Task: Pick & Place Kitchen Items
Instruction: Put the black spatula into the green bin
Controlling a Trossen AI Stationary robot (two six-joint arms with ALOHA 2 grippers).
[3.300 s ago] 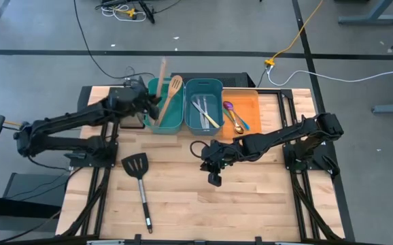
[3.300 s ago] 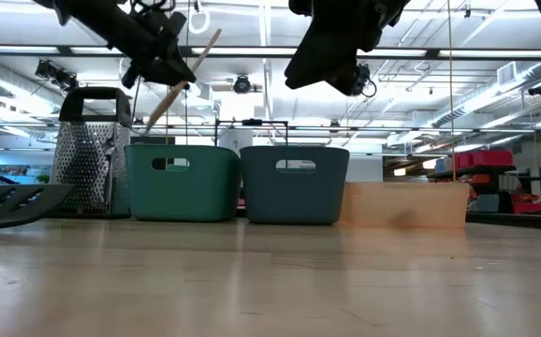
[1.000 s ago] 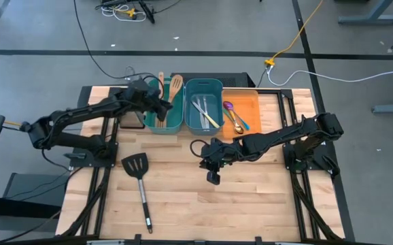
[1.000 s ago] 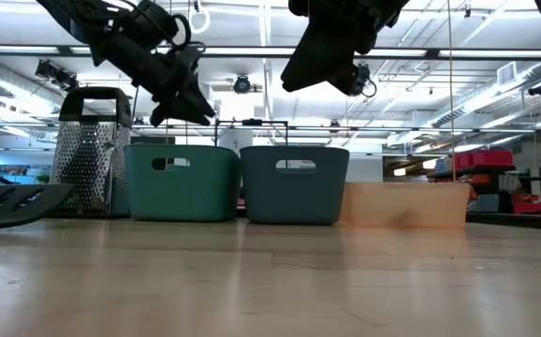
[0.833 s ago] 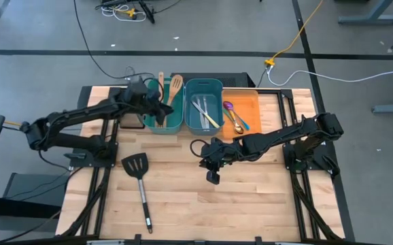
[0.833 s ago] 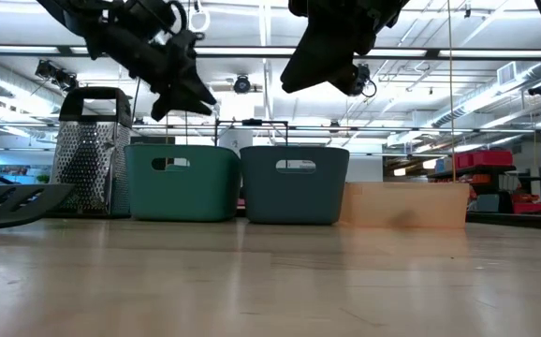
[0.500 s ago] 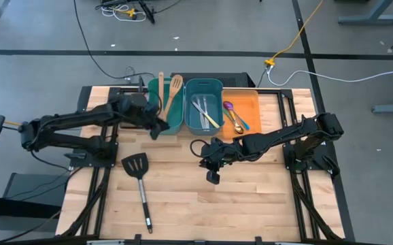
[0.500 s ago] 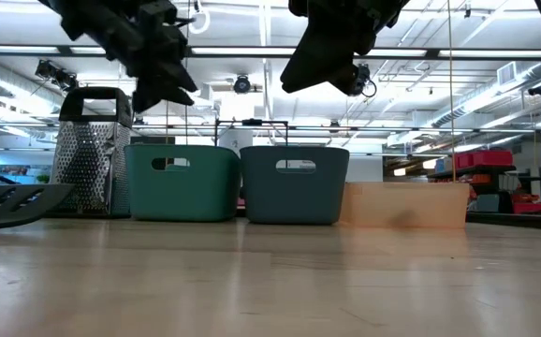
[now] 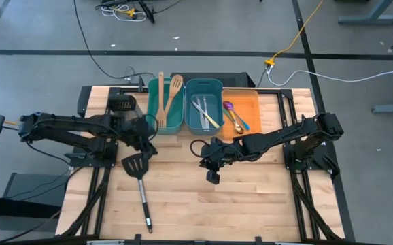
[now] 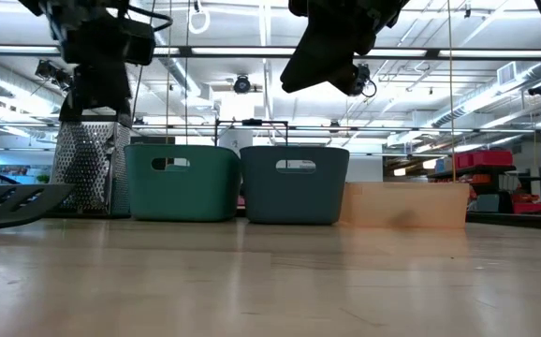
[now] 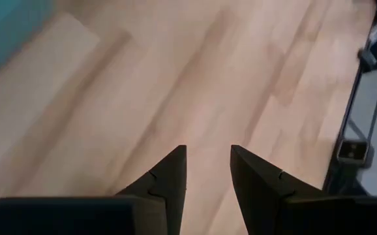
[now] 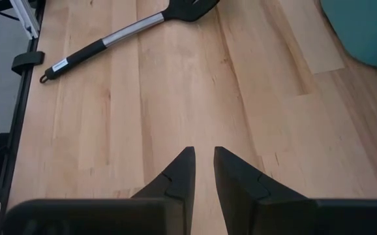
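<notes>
Left jaws: your left gripper hangs above the surface, its fingers a little apart with nothing but bare wood between them.
Right jaws: your right gripper sits over the middle of the surface, its fingers parted by a narrow gap and holding nothing.
Left arm pose: it reaches in from the left edge, low and nearly level, ending just above the head of the black turner.
Right arm pose: it stretches from the right side toward the centre, wrist bent downward.
Black turner: it lies flat on the surface, head toward the bins, handle pointing to the near edge.
Wooden spatulas: you can see two wooden spatulas standing in the teal bin.
Knives: silver knives lie in the blue-grey bin, one with a yellow handle.
Spoons: coloured-handled spoons lie in the orange bin.
High view only: it alone shows you what the bins contain.
Low view: it shows a metal grater beside the teal bin, and the turner's head at the far left edge.
Right wrist view: it shows the turner's steel shaft and a white label on its black grip.
Writing: the label's text is too small to read.
</notes>
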